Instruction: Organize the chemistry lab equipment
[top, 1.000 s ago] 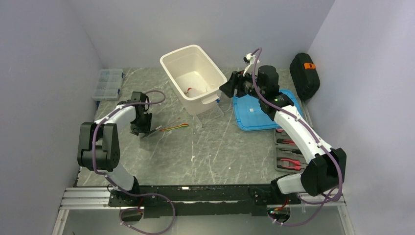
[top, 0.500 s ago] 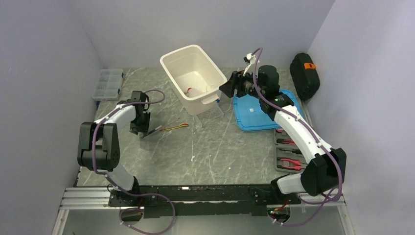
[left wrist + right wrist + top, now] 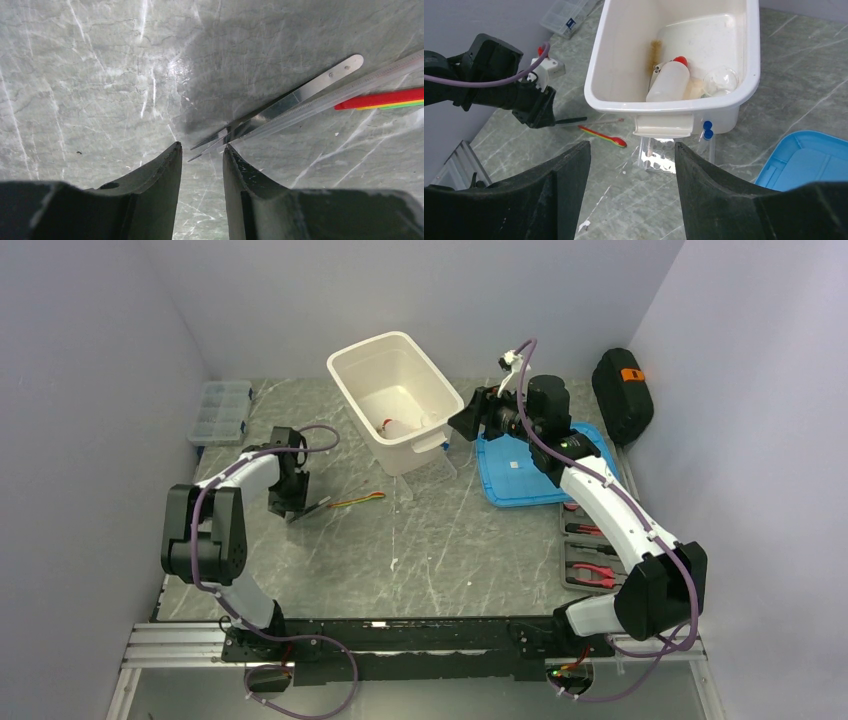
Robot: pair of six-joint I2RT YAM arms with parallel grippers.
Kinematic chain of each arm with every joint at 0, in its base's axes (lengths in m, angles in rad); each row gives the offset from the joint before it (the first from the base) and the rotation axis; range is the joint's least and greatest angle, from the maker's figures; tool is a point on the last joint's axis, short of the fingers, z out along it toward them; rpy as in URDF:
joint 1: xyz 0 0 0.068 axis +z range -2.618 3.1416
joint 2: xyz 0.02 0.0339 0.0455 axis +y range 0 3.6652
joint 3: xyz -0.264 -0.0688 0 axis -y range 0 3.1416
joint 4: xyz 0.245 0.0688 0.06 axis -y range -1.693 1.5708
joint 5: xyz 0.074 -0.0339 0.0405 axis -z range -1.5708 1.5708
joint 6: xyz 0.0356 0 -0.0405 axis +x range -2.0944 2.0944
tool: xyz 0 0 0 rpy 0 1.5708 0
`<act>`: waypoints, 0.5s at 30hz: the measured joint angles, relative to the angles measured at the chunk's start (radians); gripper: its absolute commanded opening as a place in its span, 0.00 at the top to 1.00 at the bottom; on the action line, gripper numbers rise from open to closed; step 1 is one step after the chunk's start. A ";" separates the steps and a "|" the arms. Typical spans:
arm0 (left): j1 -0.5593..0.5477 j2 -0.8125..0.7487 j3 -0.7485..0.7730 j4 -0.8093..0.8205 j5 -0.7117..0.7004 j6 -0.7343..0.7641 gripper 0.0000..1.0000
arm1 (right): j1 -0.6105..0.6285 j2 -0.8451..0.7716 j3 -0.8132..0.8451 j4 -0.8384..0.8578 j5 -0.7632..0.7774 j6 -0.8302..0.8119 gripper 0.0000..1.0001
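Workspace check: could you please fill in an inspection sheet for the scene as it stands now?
Surface: grey marbled table, white flecks, no spill seen.
Job's things: squeeze bottle, brush and glass flask in the white bin; tube rack and blue-capped vials beside it; tweezers, pipette and coloured spoon loose on the table.
Clutter: organizer box, blue lid, black case, hand tools.
Grippers: left gripper open, tweezer tips in its gap; right gripper open, empty, facing the bin.
Cables: purple cable looped along each arm, none seen snagged.
Surroundings: plain walls, nothing else seen.
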 measured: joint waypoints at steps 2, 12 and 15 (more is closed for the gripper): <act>-0.003 0.003 0.000 0.000 0.003 0.000 0.60 | 0.000 0.000 0.000 0.000 -0.002 0.002 0.36; -0.019 0.034 0.017 -0.010 -0.003 0.004 0.66 | 0.000 0.000 -0.004 0.008 -0.016 0.006 0.36; -0.027 0.037 0.019 -0.011 -0.009 0.004 0.70 | -0.001 0.000 -0.011 0.007 -0.016 0.008 0.36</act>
